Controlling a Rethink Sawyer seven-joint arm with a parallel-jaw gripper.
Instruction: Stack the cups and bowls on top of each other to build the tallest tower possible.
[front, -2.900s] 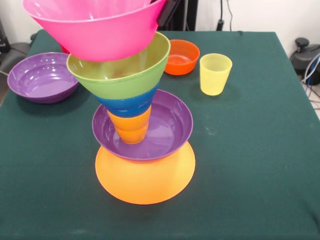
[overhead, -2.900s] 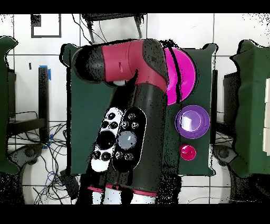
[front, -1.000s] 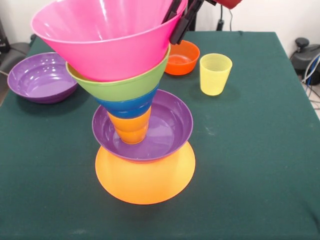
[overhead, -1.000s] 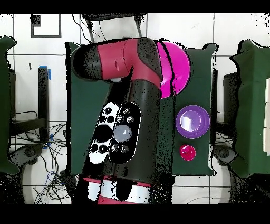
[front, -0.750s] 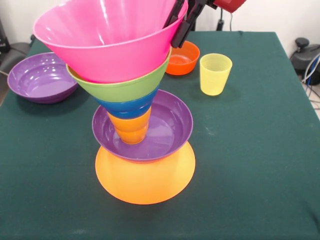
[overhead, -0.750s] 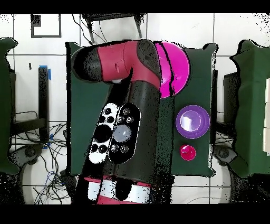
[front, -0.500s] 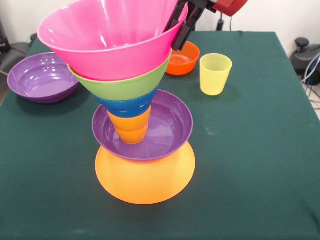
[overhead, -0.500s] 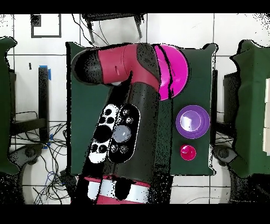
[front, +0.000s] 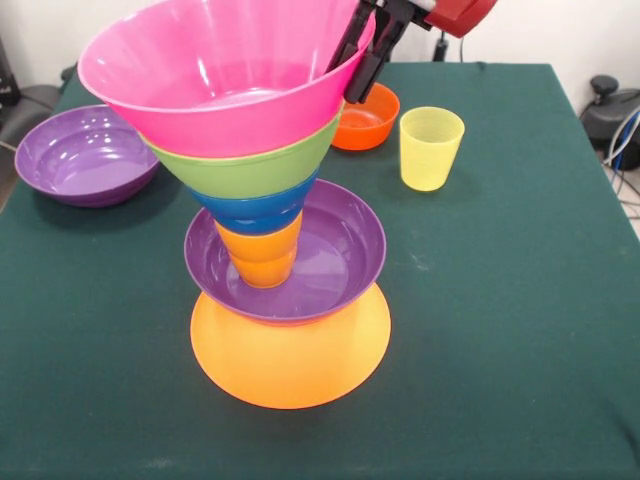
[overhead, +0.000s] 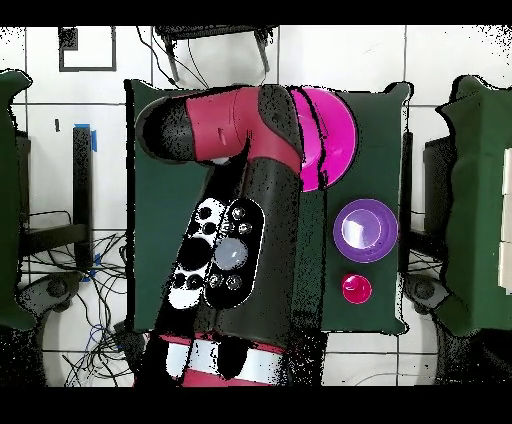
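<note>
A dark green worktop (front: 500, 300) fills the frame, with the tower (front: 270, 220) left of centre: orange bowl (front: 290, 365) upside down at the base, then purple bowl (front: 340, 250), orange cup (front: 262, 255), blue bowl (front: 255, 212), green bowl (front: 250, 170). The pink bowl (front: 215, 75) sits on top, mouth up, its axis about vertical with the rim tipped slightly toward the lower left. The jaws (front: 362, 45) pinch its rim at the upper right. The step in hand looks like seating this bowl; next comes letting go gently and lifting clear without nudging the stack. Spare purple bowl (front: 85, 155) upper left, orange bowl (front: 365, 115) and yellow cup (front: 430, 148) upper right.
</note>
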